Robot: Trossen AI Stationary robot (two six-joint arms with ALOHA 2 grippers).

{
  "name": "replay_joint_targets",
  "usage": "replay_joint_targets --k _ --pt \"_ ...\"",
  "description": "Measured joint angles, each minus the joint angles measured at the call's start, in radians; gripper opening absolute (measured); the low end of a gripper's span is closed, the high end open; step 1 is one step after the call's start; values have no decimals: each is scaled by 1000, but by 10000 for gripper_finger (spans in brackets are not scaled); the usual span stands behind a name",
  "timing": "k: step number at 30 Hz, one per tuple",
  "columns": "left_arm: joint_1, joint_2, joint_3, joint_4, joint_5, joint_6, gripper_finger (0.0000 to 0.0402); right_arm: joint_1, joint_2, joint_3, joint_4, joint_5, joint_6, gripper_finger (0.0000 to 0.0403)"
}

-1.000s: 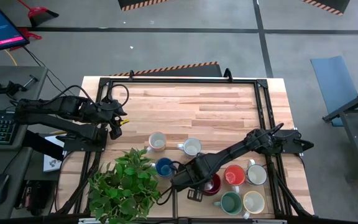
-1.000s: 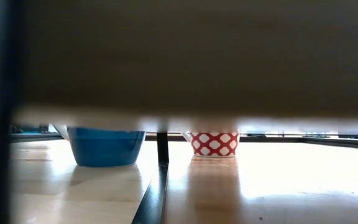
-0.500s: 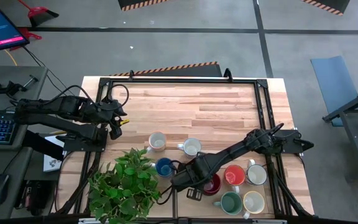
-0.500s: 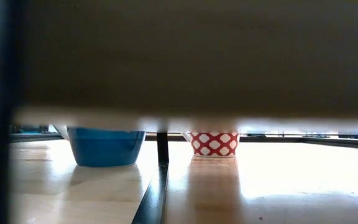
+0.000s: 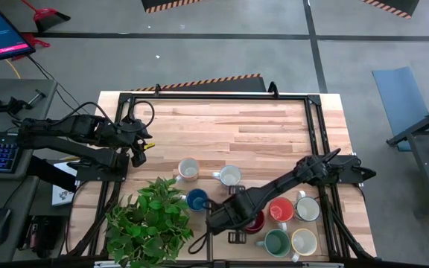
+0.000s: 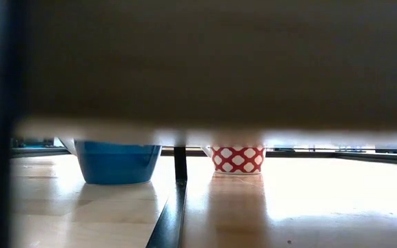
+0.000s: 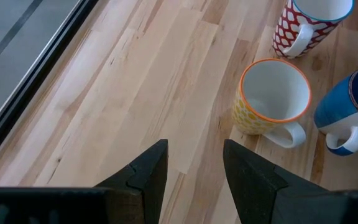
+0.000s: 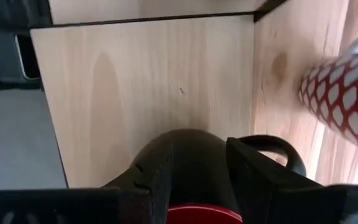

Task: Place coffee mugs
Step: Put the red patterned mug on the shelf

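The worktop (image 5: 274, 126) is a pale wood board inside a black frame, and a leafy potted plant (image 5: 149, 219) takes up its near left corner. The right arm reaches across the near side, and its right gripper (image 8: 199, 163) hovers above the dark red mug (image 5: 256, 222), so I judge that it is not yet grasping this mug. The mug sits near the front edge, between the blue mug (image 5: 196, 199) and the orange mug (image 5: 280, 209). The left arm waits over the left edge of the worktop, and the left gripper (image 7: 194, 146) is released, with bare wood between its fingers. The other mugs stand in two loose groups: two white ones (image 5: 188, 170) (image 5: 230, 176) near the middle, and a white (image 5: 307, 209), a green (image 5: 276, 243) and a cream one (image 5: 304, 241) at the near right. The step in hand seems to be grasping the dark red mug where it stands. The next move calls for a steady descent to the mug that clears the neighbours standing close beside it. From above the arm covers most of the dark red mug, but it still rests on the wood. The low view is nearly all blocked by a dark blurred shape, with only two mug bases visible.
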Motion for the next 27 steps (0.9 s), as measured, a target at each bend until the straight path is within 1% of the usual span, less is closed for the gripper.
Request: replay_joint_targets --k 5,14,19,22,24,27 --pt "0 0 0 0 0 -8 145 7 0 0 5 1 -44 128" --pt "0 0 0 0 1 -43 145 7 0 0 -55 1 52 128" --pt "0 0 0 1 1 -43 145 15 0 0 -55 -2 84 128" --pt "0 0 0 1 1 -43 145 15 0 0 -55 2 139 128" --pt "0 0 0 2 1 -44 145 16 0 0 -55 22 163 128" --pt "0 0 0 2 1 -44 145 20 0 0 -52 109 183 128"
